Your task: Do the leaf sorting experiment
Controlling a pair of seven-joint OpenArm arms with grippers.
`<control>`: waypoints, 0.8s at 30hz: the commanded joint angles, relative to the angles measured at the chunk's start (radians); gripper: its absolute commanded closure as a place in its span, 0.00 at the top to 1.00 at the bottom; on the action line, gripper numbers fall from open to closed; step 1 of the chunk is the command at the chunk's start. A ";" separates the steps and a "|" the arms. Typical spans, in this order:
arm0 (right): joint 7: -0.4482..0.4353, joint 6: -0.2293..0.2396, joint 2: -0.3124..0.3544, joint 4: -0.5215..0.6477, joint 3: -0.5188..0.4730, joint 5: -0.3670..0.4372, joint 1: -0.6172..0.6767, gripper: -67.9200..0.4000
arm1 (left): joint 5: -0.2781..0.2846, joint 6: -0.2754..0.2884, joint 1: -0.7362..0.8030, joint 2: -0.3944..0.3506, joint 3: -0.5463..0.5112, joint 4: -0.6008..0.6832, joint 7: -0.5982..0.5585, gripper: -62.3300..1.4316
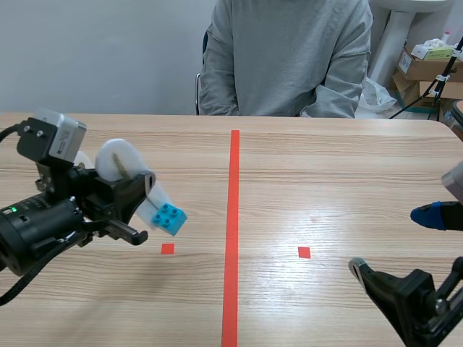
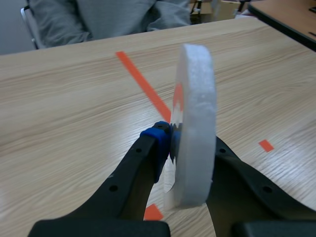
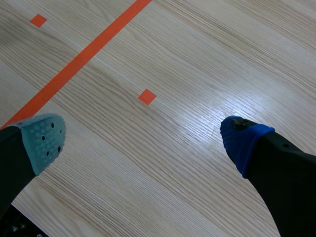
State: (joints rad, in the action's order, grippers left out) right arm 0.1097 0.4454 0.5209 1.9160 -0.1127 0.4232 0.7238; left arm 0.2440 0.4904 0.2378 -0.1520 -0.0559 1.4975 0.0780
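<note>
**Left pincer [image 2: 190,145] clenched on a long, round-topped white plate; right pincer [image 3: 143,143] spread wide, holding nothing.**
The plate stands on edge above the worktop [image 1: 325,181] at the near left, left of the orange tape line [image 1: 233,217], pinched across its flat faces about the middle of its length. It looks light, stiff and easily dented, so a gentle squeeze across the faces probably suits it best.

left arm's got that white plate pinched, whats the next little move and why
Probably lower the left gripper toward the table and stand the white plate upright: it is clamped on edge above the wood, while the right gripper is open and holds nothing.
</note>
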 commanded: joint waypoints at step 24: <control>-0.019 -0.004 -0.001 0.014 -0.006 0.007 -0.012 0.97 | -0.093 -0.312 -0.364 -0.079 -0.081 -0.518 -0.087 0.07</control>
State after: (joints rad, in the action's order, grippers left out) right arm 0.1097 0.4450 0.5209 1.9160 -0.1127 0.4232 0.7238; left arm 0.1490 0.1837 -0.1280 -0.2226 -0.1379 0.9482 0.0055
